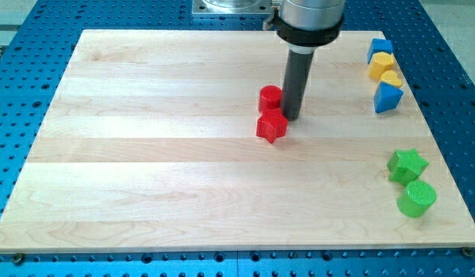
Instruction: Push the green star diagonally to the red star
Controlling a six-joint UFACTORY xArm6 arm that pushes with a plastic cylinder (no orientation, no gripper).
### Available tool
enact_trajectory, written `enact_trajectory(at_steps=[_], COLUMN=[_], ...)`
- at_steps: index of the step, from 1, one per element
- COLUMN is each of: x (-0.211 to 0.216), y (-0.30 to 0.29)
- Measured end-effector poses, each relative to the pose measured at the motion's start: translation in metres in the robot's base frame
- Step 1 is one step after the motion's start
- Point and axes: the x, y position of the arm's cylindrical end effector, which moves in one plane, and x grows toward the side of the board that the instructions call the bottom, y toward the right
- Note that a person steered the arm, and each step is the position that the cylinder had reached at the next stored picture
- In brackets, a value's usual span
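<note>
The green star lies near the board's right edge, toward the view's bottom right. The red star lies near the board's middle, just below a red cylinder. My tip is down on the board right beside the red star's upper right and to the right of the red cylinder, touching or nearly touching both. The tip is far to the left of and above the green star.
A green cylinder sits just below the green star. At the top right stands a cluster: a blue cube, a yellow block, a yellow heart and a blue triangle. The wooden board rests on a blue perforated table.
</note>
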Motion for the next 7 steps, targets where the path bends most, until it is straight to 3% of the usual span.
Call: enact_trajectory(at_steps=[2,3,4,6,7], x=[0.004,0.044,0.063,0.065,0.088], y=[0.01,0.011,0.048,0.206,0.263])
